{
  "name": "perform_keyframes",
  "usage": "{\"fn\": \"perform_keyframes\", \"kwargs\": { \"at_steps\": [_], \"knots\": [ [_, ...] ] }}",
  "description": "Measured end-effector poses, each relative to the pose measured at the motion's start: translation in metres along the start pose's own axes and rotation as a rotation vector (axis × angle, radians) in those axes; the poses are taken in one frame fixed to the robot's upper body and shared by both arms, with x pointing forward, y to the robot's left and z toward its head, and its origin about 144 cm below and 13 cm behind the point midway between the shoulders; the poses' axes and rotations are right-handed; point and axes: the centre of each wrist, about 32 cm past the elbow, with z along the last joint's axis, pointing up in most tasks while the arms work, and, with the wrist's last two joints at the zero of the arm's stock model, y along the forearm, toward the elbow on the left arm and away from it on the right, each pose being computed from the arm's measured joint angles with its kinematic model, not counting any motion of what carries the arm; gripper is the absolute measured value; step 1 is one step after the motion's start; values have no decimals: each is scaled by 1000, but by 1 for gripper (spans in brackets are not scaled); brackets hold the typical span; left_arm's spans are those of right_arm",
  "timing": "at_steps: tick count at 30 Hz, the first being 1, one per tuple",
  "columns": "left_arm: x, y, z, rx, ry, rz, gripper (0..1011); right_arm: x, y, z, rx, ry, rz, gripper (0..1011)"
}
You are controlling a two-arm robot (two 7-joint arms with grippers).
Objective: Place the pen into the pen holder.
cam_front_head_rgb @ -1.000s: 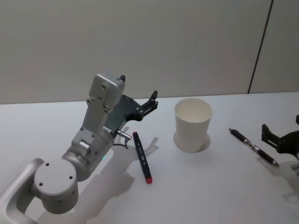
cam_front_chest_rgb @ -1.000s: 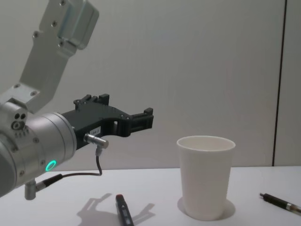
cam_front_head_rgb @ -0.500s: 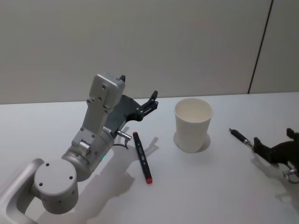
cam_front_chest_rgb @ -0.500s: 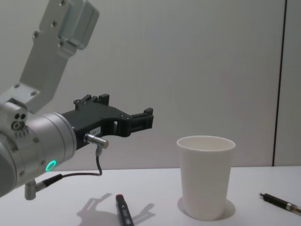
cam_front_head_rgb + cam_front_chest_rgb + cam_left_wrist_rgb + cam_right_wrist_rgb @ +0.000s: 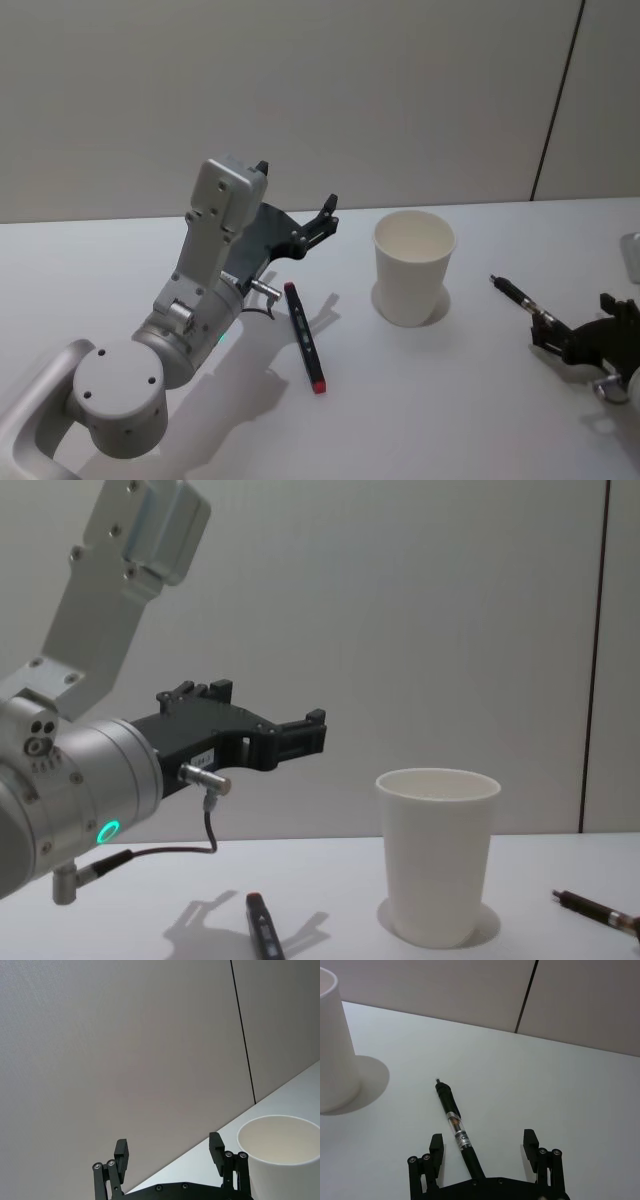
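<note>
The pen (image 5: 517, 297) is black with a clear barrel and lies on the white table to the right of the pen holder (image 5: 413, 266), a white paper cup standing upright. My right gripper (image 5: 572, 325) is open and low over the pen's near end. In the right wrist view the pen (image 5: 455, 1122) runs between the spread fingers of the right gripper (image 5: 483, 1145), with the pen holder (image 5: 332, 1050) farther off. My left gripper (image 5: 325, 215) hangs open above the table, left of the cup, holding nothing. In the chest view the pen (image 5: 595, 908) lies right of the pen holder (image 5: 437, 855).
A black marker with a red end (image 5: 303, 335) lies on the table (image 5: 440, 410) below the left gripper, also seen as the marker (image 5: 262, 925) from the chest. A plain wall stands behind the table's far edge.
My right gripper has come nearer and lower, settling over the pen's near end. The left arm, cup and marker have not moved.
</note>
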Motion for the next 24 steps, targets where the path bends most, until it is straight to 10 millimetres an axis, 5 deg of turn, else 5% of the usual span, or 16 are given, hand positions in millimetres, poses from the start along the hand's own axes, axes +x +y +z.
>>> {"fn": "perform_keyframes", "kwargs": {
  "at_steps": [24],
  "knots": [
    [0,0,0,0,0,0,1001,-8,18,-4,3,16,38,1001]
  ]
}}
